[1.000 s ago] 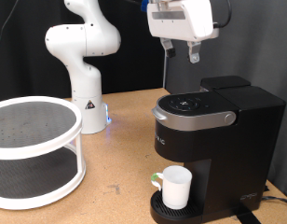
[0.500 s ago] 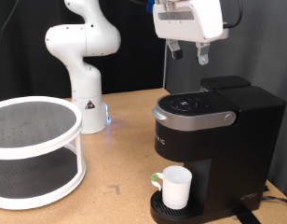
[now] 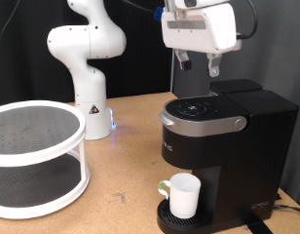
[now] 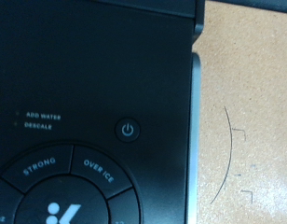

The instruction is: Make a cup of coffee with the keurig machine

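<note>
A pale wooden counter [image 3: 121, 166] filled the exterior view, backed by a dark wall. On it, near the edge at the exterior view's left, stood a white two-tier round rack [image 3: 33, 156] with dark mesh shelves. Behind the rack, toward the counter's back edge, my own white arm [image 3: 87, 58] rose from its base, where a small blue light glowed.

The keurig machine [image 3: 223, 146], boxy and matte black with a grey-silver lid handle, sat at the corner of the counter toward the exterior view's bottom right. Its lid was down. The cup [image 3: 183, 195], white with a green patch on its handle, stood upright on the round drip tray under the machine's spout.

My gripper [image 3: 199, 64] hung in the air above the machine's top, touching nothing and holding nothing, its two fingers set apart with a clear gap between them.

The wrist view looked straight down on the machine's black top panel [image 4: 97, 93]: a power button [image 4: 129, 130], the buttons marked STRONG [image 4: 39, 169] and OVER ICE [image 4: 99, 167], and small ADD WATER and DESCALE labels. Beside the panel's silver edge lay bare counter with faint pencil marks [image 4: 232, 149].
</note>
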